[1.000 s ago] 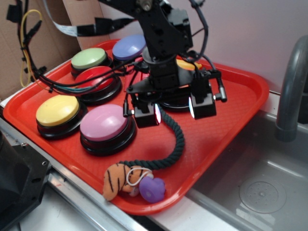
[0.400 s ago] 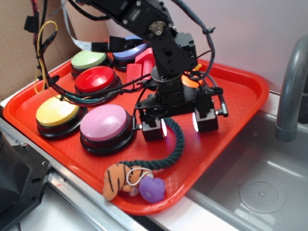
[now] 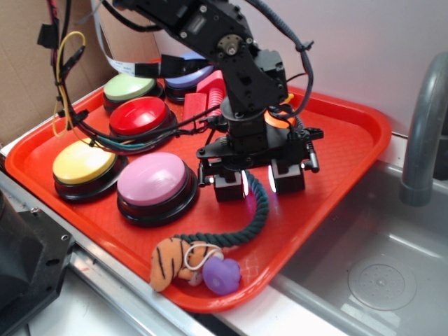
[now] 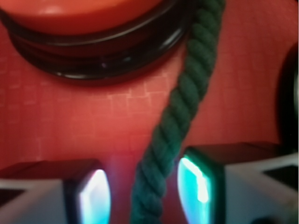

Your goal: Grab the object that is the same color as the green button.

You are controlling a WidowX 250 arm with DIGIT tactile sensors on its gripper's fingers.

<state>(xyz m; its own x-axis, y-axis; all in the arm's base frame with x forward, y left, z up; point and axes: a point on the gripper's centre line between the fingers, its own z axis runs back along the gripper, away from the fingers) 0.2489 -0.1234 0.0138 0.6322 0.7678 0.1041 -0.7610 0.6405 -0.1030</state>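
Observation:
The dark green twisted rope (image 3: 260, 211) lies on the red tray (image 3: 336, 161), running from under my gripper down to a tiger-striped plush (image 3: 175, 260) and a purple heart (image 3: 222, 275). My gripper (image 3: 257, 185) is low over the tray, astride the rope's upper part. In the wrist view the rope (image 4: 177, 116) runs between the lit pads of the gripper (image 4: 145, 191), with a narrow gap on each side, so the jaws stand open. The pale green button (image 3: 129, 86) sits at the tray's far left.
Red (image 3: 138, 115), yellow (image 3: 84, 161) and pink (image 3: 152, 178) buttons stand left of the gripper. An orange button (image 3: 278, 117) sits just behind it, close ahead in the wrist view (image 4: 93, 14). A sink (image 3: 378, 266) and grey faucet (image 3: 420, 140) lie right of the tray.
My gripper has come down toward the tray and its jaws have narrowed around the rope. The rope, plush and buttons have stayed where they were.

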